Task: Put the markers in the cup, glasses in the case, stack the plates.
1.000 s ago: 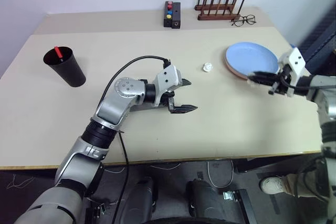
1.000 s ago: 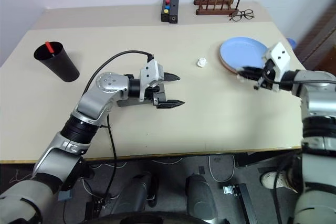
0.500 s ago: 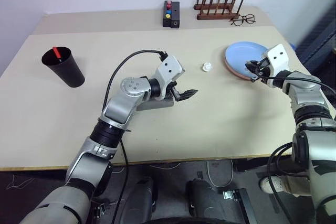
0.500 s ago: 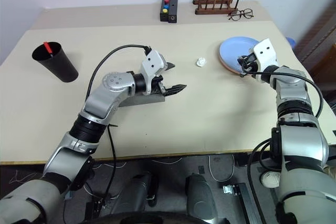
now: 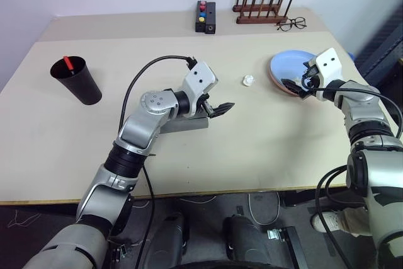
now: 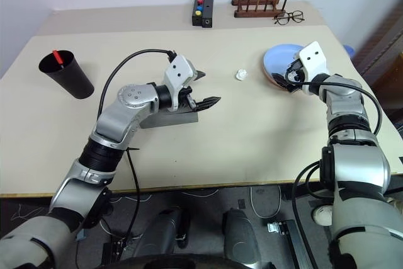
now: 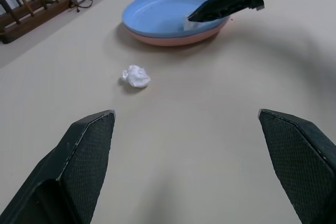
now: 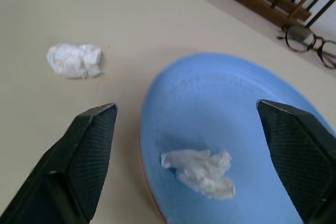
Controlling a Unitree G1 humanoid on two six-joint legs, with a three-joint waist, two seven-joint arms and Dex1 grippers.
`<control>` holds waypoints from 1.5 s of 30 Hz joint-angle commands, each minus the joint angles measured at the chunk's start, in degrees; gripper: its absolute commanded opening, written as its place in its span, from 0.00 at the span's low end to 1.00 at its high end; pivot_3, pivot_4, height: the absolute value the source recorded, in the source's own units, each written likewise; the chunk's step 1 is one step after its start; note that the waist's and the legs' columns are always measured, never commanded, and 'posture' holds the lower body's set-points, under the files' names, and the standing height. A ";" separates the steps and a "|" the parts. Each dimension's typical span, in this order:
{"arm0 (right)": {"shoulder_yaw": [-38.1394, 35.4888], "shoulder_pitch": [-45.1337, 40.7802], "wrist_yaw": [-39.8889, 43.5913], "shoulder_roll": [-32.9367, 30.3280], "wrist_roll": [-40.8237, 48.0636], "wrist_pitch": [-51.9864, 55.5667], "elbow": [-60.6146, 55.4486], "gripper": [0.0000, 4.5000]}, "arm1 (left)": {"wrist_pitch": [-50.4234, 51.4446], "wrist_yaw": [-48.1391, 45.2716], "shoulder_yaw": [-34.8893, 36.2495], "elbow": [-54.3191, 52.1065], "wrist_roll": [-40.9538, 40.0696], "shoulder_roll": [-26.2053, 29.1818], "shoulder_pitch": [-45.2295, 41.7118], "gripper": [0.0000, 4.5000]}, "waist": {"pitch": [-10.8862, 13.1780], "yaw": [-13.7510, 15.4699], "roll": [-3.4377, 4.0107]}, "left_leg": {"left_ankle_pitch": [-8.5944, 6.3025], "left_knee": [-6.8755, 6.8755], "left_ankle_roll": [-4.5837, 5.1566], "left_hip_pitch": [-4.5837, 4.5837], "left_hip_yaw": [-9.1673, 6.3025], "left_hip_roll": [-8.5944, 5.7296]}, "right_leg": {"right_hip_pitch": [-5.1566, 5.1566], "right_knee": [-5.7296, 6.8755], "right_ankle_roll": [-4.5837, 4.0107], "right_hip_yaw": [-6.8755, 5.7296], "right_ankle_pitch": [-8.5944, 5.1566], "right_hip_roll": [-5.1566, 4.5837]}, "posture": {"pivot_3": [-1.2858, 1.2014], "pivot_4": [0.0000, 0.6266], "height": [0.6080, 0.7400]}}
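The left end effector (image 5: 217, 108) hangs wide apart just above the grey case (image 5: 186, 124), which lies shut on the counter (image 5: 264, 149). Off to the robot's left, the black cup (image 5: 77, 80) holds a red-capped marker (image 5: 68, 63). A crumpled white wad (image 5: 249, 80) lies between the arms. Farther right, the right end effector (image 8: 189, 124) spreads wide over the blue plate (image 8: 252, 129), stacked on the pink plate (image 7: 173, 38), with a white scrap (image 8: 202, 170) lying in it.

Both arms: silver-grey metal segments w/ black joint rings, white boxy wrist housings. Black cable (image 5: 148, 74) loops over left arm. Fingers (image 7: 84, 156) black, wedge-shaped, textured pads.
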 commanded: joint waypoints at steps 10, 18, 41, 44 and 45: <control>0.29 3.39 16.59 8.47 5.03 4.68 -10.92 0.99 | 4.94 7.80 7.05 -1.50 -1.63 -1.54 0.00 1.00 | 0.00 0.25 0.00 | -0.01 0.00 0.01 0.00 -0.01 0.01 | -0.04 0.06 0.01 0.01 0.01 0.01 | 0.52 0.24 1.00; 1.20 1.73 10.50 11.24 2.74 3.58 -5.07 0.99 | 11.01 8.85 7.05 -8.77 -2.66 -0.15 3.63 1.00 | 0.00 -0.14 0.00 | 0.03 -0.01 -0.06 -0.04 0.00 -0.02 | -0.13 0.08 0.05 0.06 0.03 -0.01 | 0.52 0.24 1.00; 0.48 -4.53 -5.70 16.31 -0.40 1.71 2.00 0.99 | 19.89 10.49 7.55 -21.26 -6.26 3.96 9.66 1.00 | 0.00 -0.22 0.00 | 0.04 -0.10 -0.10 -0.04 0.09 -0.01 | -0.25 0.10 0.04 0.22 0.04 0.02 | 0.52 0.24 1.00; 0.54 -4.69 -6.83 16.63 -0.79 1.86 2.38 0.99 | 20.50 11.04 7.85 -22.14 -6.69 4.27 9.96 1.00 | 0.00 -0.29 0.00 | 0.04 -0.10 -0.10 -0.04 0.09 -0.01 | -0.25 0.10 0.04 0.22 0.04 0.02 | 0.52 0.24 1.00; 0.55 -4.75 -7.22 16.76 -0.88 1.97 2.52 0.99 | 20.72 11.30 7.99 -22.46 -6.80 4.39 10.09 1.00 | 0.00 -0.27 0.00 | 0.04 -0.11 -0.10 -0.04 0.09 -0.01 | -0.26 0.10 0.04 0.23 0.04 0.02 | 0.52 0.24 1.00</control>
